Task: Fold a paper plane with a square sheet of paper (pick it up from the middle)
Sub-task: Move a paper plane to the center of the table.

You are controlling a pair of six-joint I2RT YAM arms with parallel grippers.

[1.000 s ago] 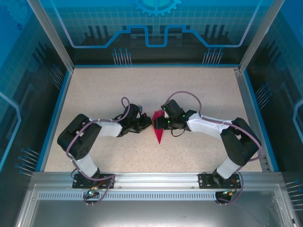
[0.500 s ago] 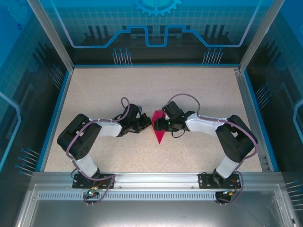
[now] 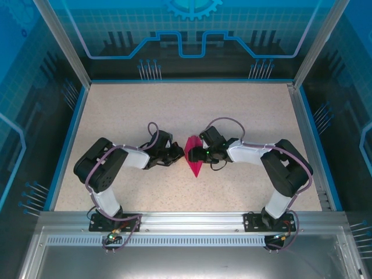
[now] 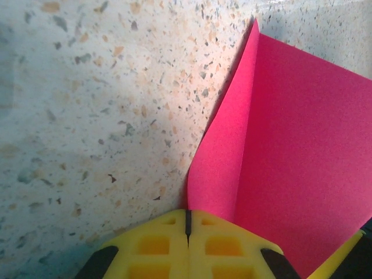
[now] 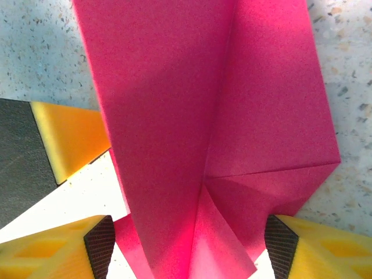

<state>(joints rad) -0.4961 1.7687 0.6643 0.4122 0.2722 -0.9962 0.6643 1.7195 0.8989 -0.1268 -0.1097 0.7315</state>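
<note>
The paper plane (image 3: 193, 157) is a folded magenta dart lying mid-table with its point toward the arm bases. My left gripper (image 3: 181, 153) meets it from the left. In the left wrist view the yellow fingertips (image 4: 188, 218) are pressed together, and an upright pink flap (image 4: 224, 151) runs into their seam. My right gripper (image 3: 197, 152) comes in from the right. Its dark pads (image 5: 282, 244) stand wide apart on either side of the folded paper (image 5: 174, 116), touching nothing. One left finger (image 5: 67, 139) shows behind the paper's left edge.
The speckled table (image 3: 128, 110) is bounded by a blue rim (image 3: 70, 139) and glass walls. A metal rail (image 3: 192, 224) carries both arm bases along the near edge. Bare tabletop lies all round the plane.
The right jaws have spread wider, coming down over the paper. The right arm has folded in closer to the plane, and the left elbow has shifted a little right. The plane stays put.
</note>
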